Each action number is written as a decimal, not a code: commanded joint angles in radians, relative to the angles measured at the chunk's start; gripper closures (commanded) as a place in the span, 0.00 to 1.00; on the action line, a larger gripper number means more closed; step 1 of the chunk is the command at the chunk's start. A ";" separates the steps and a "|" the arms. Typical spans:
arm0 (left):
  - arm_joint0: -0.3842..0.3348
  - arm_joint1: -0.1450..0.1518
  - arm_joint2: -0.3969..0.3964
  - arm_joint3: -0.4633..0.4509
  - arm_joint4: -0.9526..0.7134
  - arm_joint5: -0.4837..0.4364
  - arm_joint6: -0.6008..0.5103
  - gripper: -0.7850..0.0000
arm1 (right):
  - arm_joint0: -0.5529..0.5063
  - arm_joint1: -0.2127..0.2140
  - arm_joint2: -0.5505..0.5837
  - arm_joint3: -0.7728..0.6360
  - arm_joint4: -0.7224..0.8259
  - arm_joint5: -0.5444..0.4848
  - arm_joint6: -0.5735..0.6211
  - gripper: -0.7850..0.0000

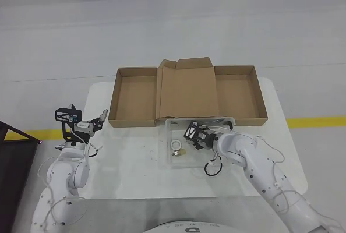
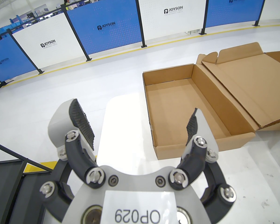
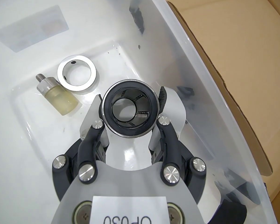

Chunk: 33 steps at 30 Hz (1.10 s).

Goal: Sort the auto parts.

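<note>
My right gripper [image 3: 130, 103] is inside the clear plastic bin [image 3: 189, 54], shut on a black-rimmed cylindrical bearing [image 3: 130, 111] held end-on between its fingers. A silver metal ring [image 3: 76, 74] and a pale yellow cylinder with a threaded stud [image 3: 57, 96] lie on the bin floor just beyond the bearing. From above, the right gripper [image 1: 195, 136] sits in the bin [image 1: 168, 158] near the ring [image 1: 177, 145]. My left gripper [image 2: 140, 127] stands open over the table's left edge, with nothing between its fingers, also seen from above [image 1: 87, 120].
A brown cardboard box [image 1: 187, 93] lies open at the back of the white table [image 1: 132, 169], with a tray on each side of a flat middle panel. Its left tray [image 2: 177, 108] holds nothing. A dark rack [image 1: 1, 169] stands left of the table.
</note>
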 commanded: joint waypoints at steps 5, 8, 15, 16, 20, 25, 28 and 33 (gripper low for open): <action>0.000 0.000 0.000 0.000 0.000 0.000 0.000 0.00 | -0.030 0.012 0.040 -0.035 0.028 -0.042 -0.033 1.00; 0.000 0.000 0.000 0.000 0.000 0.000 0.000 0.00 | -0.059 0.021 0.077 -0.068 0.051 -0.069 -0.057 1.00; 0.000 0.000 0.000 0.000 0.000 0.000 0.000 0.00 | -0.135 0.043 0.165 -0.150 0.079 -0.103 -0.118 1.00; 0.000 0.000 0.000 0.000 0.000 0.000 0.000 0.00 | -0.148 0.046 0.183 -0.167 0.083 -0.104 -0.134 1.00; 0.000 0.000 0.000 0.000 0.000 0.000 0.000 0.00 | -0.232 0.063 0.285 -0.251 0.112 -0.115 -0.209 1.00; 0.000 0.000 0.000 0.000 0.000 0.000 0.000 0.00 | -0.342 0.078 0.442 -0.324 0.181 -0.091 -0.326 1.00; 0.000 0.000 0.000 0.000 0.000 0.000 0.000 0.00 | -0.400 0.081 0.518 -0.355 0.210 -0.050 -0.393 1.00; 0.000 0.000 0.000 0.000 0.000 0.000 0.000 0.00 | -0.440 0.078 0.593 -0.351 0.261 0.059 -0.443 1.00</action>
